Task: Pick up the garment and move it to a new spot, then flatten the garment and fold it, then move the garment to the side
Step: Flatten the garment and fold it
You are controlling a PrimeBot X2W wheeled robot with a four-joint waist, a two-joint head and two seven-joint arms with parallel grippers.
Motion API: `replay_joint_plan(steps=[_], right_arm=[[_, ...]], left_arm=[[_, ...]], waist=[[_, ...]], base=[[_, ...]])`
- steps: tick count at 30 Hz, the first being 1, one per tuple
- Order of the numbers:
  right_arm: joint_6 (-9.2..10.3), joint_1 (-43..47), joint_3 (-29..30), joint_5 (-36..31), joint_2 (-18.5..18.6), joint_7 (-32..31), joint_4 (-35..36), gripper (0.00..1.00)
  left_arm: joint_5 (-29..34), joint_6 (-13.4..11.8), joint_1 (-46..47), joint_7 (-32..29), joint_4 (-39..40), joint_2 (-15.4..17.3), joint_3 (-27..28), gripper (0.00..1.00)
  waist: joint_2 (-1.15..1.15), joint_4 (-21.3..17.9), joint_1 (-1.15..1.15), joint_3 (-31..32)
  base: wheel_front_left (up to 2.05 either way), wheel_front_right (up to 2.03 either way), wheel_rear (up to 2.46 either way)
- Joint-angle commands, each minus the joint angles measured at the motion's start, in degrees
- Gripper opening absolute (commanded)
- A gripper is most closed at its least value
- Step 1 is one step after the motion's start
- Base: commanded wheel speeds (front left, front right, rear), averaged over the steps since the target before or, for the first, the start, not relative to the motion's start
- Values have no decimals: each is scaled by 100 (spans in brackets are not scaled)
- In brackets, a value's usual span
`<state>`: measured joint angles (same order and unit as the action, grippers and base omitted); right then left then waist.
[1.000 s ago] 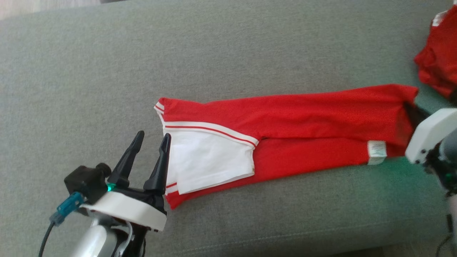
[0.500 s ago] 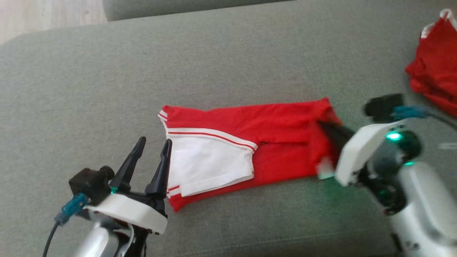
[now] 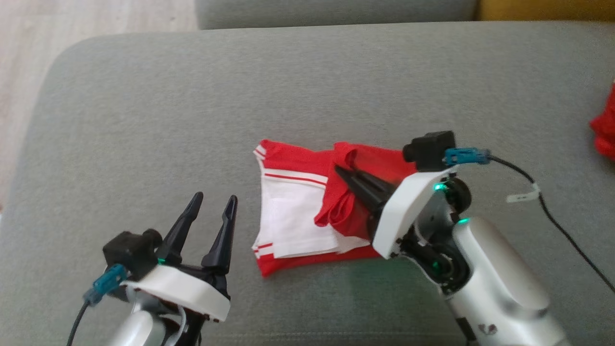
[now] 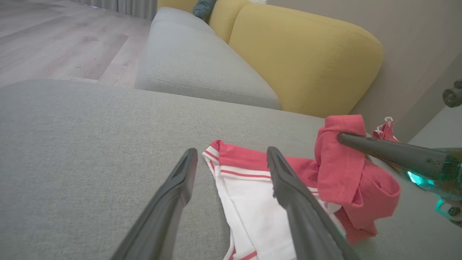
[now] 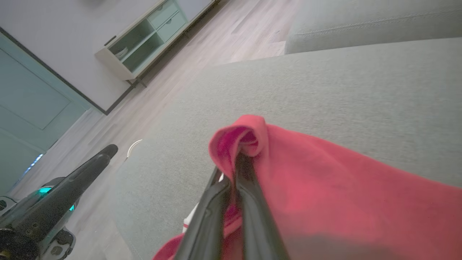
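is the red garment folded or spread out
Mid-fold: the right tool pinches one red end of the garment, lifted and doubled back over its white part; the rest lies flat on the cushion.

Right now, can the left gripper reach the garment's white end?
Probably yes. The left gripper is open and sits just beside the white end of the garment, with bare cushion between them. The right gripper, shut on the red end, holds it folded over further along, out of the way.
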<state>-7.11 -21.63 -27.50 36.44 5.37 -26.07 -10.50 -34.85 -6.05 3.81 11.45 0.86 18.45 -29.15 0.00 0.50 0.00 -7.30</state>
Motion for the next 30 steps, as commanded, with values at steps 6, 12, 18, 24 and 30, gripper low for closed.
replay_joint_plan(steps=[6, 12, 18, 24, 30], right_arm=[[-37, -467, -362, 144, -224, 257, -412, 0], [-37, -765, -584, 337, -246, 494, -986, 0], [-37, -1060, -928, 601, -247, 679, -1477, 0], [-37, -1382, -1158, 740, -248, 1086, -2157, 100], [-37, -1603, -1306, 989, -248, 1552, -2516, 100]], left_arm=[[62, 21, 203, 111, 80, 11, 134, 100], [53, 60, 249, 141, -4, -56, 80, 100], [48, 83, 277, 164, -72, -104, 41, 100], [39, 94, 314, 186, -148, -143, 21, 100], [32, 83, 323, 211, -188, -145, 42, 100]], waist=[[0, 443, 0, 0], [0, 715, 0, -33], [0, 874, 0, -53], [0, 953, 0, -71], [0, 869, 0, -96]], base=[[0, 0, 0], [0, 0, 0], [0, 0, 0], [0, 0, 0], [0, 0, 0]])
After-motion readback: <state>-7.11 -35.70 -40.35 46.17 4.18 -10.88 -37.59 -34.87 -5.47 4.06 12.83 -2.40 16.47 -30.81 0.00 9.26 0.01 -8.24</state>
